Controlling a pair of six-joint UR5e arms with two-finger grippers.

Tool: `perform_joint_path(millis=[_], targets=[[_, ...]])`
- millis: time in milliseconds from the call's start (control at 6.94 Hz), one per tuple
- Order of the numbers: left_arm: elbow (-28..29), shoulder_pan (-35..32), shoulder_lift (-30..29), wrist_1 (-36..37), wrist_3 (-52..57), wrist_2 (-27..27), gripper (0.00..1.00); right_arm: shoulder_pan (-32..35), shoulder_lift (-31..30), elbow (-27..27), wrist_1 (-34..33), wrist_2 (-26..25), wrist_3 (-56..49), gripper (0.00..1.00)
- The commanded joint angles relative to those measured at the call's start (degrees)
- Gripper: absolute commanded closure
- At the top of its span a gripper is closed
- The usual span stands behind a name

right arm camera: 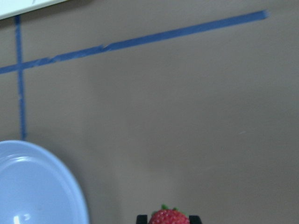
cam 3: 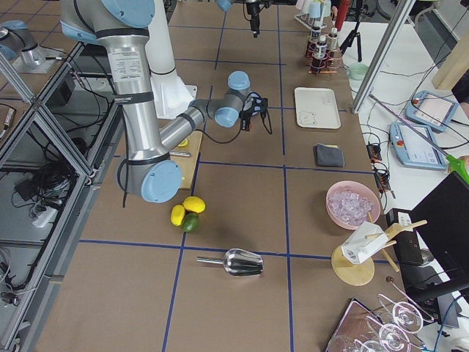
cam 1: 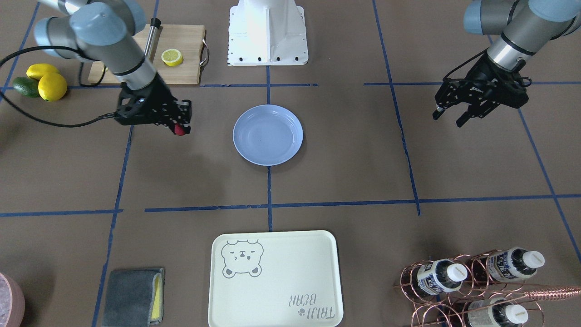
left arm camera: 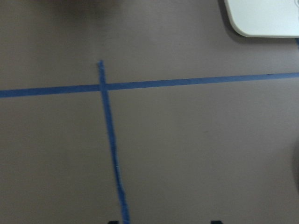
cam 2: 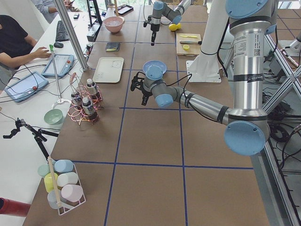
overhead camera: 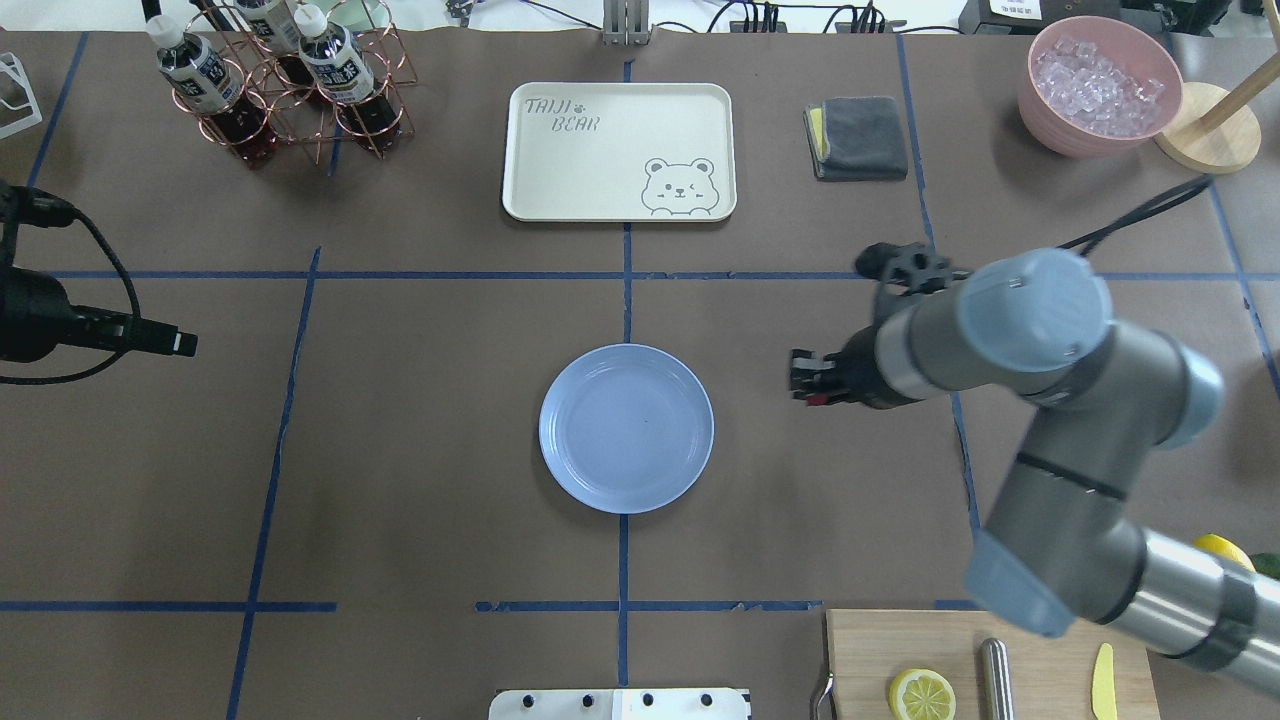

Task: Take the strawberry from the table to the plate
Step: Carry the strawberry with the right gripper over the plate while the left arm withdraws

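I see the small red strawberry [cam 1: 179,130] clamped in my right pincer [cam 1: 182,124], held above the brown counter [cam 1: 363,172]. It is near the round light blue plate [cam 1: 268,134], which lies flat at the middle.

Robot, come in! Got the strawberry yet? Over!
Right gripper shut on strawberry, beside the plate, not over it. Left gripper open, apart. Nothing between strawberry and plate.

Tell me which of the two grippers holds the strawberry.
The right gripper, near the light blue plate, is shut on the strawberry; the left gripper is open and empty.
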Motion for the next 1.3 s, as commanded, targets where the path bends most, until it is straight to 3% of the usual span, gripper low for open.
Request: perform_joint_path(millis=[0, 144, 432, 1153], targets=[[-0.05, -0.77, 1.03, -0.05, 1.52, -0.07, 0.24, -8.47, 16.86, -6.08, -11.78, -7.74, 8.95, 1.00], [-0.05, -0.77, 1.03, -0.05, 1.52, -0.07, 0.23, -9.10, 21.80, -12.31, -11.80, -9.06, 10.47, 1.00], [-0.23, -0.77, 0.95, -0.05, 1.34, -0.07, 0.20, -9.46, 25.80, -18.51, -11.71, -10.48, 10.48, 1.00], [-0.49, -0.68, 0.68, -0.05, 0.81, -0.07, 0.19, -9.54, 25.19, -22.30, -11.62, -11.45, 9.51, 1.00]])
